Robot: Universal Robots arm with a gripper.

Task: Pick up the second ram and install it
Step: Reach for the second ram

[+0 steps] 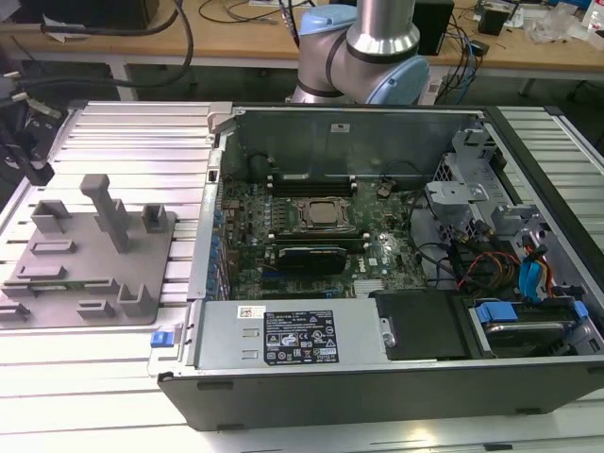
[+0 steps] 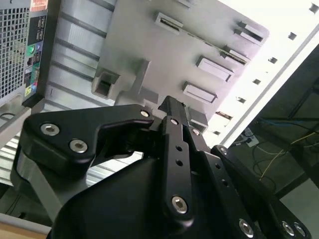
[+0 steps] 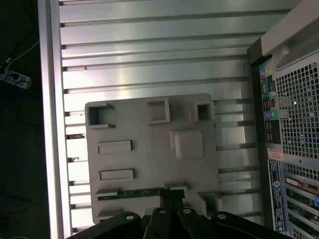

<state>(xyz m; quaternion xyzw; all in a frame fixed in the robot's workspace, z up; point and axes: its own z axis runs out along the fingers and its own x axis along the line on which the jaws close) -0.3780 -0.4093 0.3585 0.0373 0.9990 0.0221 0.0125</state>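
Note:
The second ram [image 3: 130, 193] is a narrow green stick standing on its long edge in slots of the grey fixture plate [image 3: 149, 164]. In the first wrist view my gripper [image 3: 172, 198] hangs above the plate, its black tip in line with one end of the stick and well clear of it. The fingers [image 2: 172, 107] stand together with nothing between them. In the exterior view the gripper [image 1: 36, 170] shows dark at the left edge, above the plate [image 1: 94, 274]. The motherboard [image 1: 311, 236] lies in the open computer case [image 1: 528, 396], with memory slots [image 1: 307, 184] beside the silver processor [image 1: 316, 213].
The plate carries several raised grey holders, one a tall post [image 1: 109, 208]. The case's rear wall with ports [image 3: 271, 114] stands beside the plate. A ribbed metal table [image 1: 123, 127] lies under everything. Cables and drive bays [image 1: 510, 274] fill the case's side on the exterior view's right.

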